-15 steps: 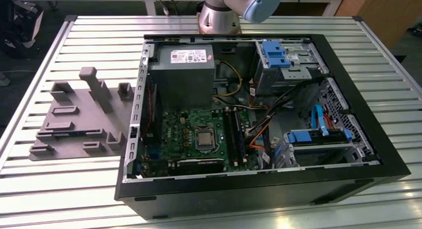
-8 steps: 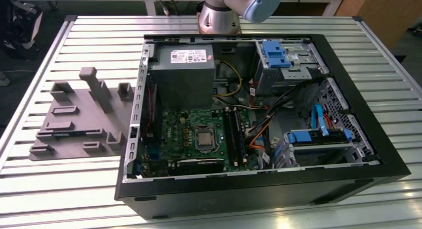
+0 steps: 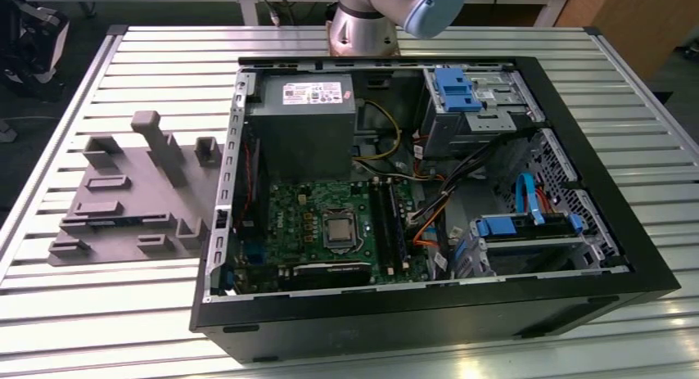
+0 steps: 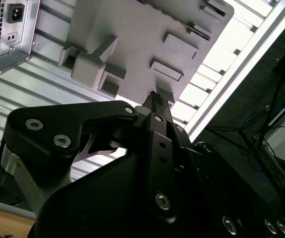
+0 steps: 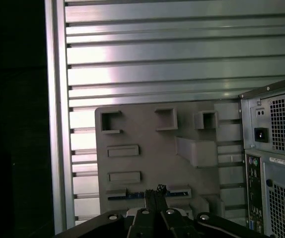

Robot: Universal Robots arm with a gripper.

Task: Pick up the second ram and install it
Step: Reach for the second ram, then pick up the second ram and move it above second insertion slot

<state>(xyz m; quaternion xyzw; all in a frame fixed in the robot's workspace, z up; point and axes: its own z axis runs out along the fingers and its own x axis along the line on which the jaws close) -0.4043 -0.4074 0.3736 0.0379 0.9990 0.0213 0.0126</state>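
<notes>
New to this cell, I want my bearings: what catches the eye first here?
The open computer case fills the middle of the slatted table, its green motherboard exposed. At the exterior view's left lies the grey moulded tray, the second ram resting in it. In the first wrist view the gripper lines up with that stick.

Light is glaring off the ribbed aluminium counter (image 3: 110, 313), brightest along its left side. Dark floor (image 3: 28, 101) is showing past the counter at the exterior view's left. A wooden panel (image 3: 656, 23) is standing beyond its far corner, and loose cables (image 4: 274, 144) are lying beside its rail.
</notes>
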